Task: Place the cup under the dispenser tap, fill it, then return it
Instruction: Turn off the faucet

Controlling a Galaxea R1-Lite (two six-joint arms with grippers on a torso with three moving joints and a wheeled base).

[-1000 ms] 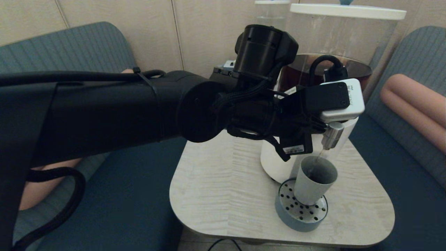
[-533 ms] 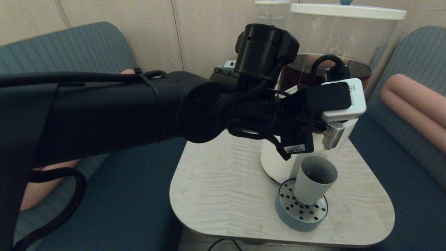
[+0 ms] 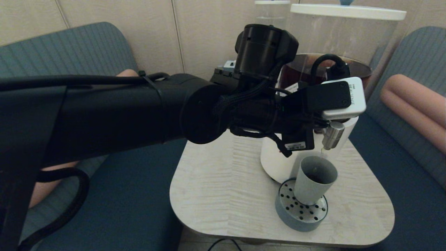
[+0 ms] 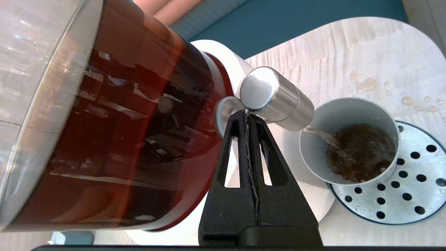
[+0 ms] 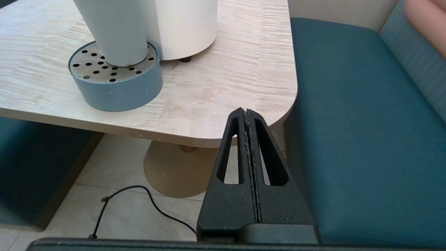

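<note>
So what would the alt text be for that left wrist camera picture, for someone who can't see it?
Brown liquid runs from the steel dispenser tap into a grey cup standing on a perforated drip tray. The left hand, shut, presses its tips against the tap's base. Beside it stands the dispenser tank of dark liquid.

I see the dispenser tap (image 4: 277,98) as brushed steel with a soft sheen, the cup (image 4: 349,153) as matt grey plastic. The drip tray's (image 4: 404,195) perforated top looks metal; the table (image 3: 226,195) shows pale woodgrain.
</note>
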